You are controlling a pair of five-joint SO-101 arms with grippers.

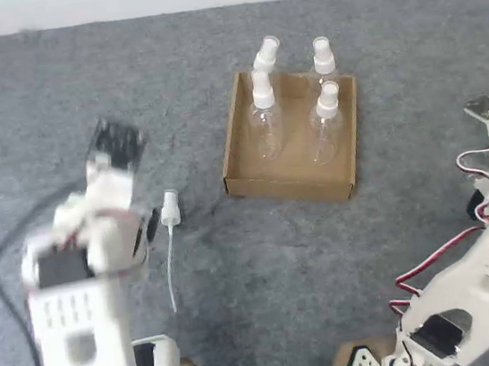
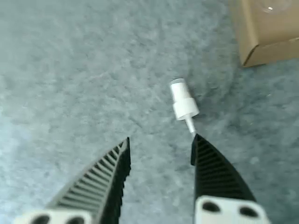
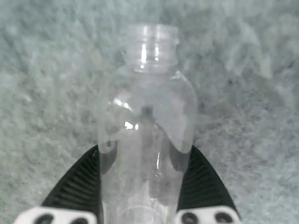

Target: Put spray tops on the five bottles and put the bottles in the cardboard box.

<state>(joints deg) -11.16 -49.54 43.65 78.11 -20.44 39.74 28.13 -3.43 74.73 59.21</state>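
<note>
Left end effector point(image 2: 161, 148) — jaws wide, empty, near spray top point(image 2: 183, 103) lying on desk point(image 1: 122, 73). Right end effector point(image 3: 145, 156) — clamped on uncapped bottle point(image 3: 147, 93). Box point(image 1: 288, 184) holds four capped bottles point(image 1: 266, 124).

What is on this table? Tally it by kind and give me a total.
Box: 1
Bottles: 5, four inside it, one bare bottle in the right gripper
Spray tops: 5, four fitted, one loose
Total: 11
</note>
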